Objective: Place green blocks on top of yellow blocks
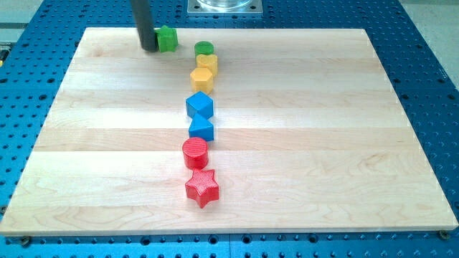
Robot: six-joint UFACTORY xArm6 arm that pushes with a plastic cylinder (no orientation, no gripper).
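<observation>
The tip [149,49] touches the green star's [167,39] left side, left of the green cylinder [204,49]; the tool grasps nothing.

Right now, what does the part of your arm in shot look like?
Only a plain dark grey, straight cylindrical rod shows, smooth and without markings or cables; the arm above is out of frame. My tip sits just left of the green block.
</observation>
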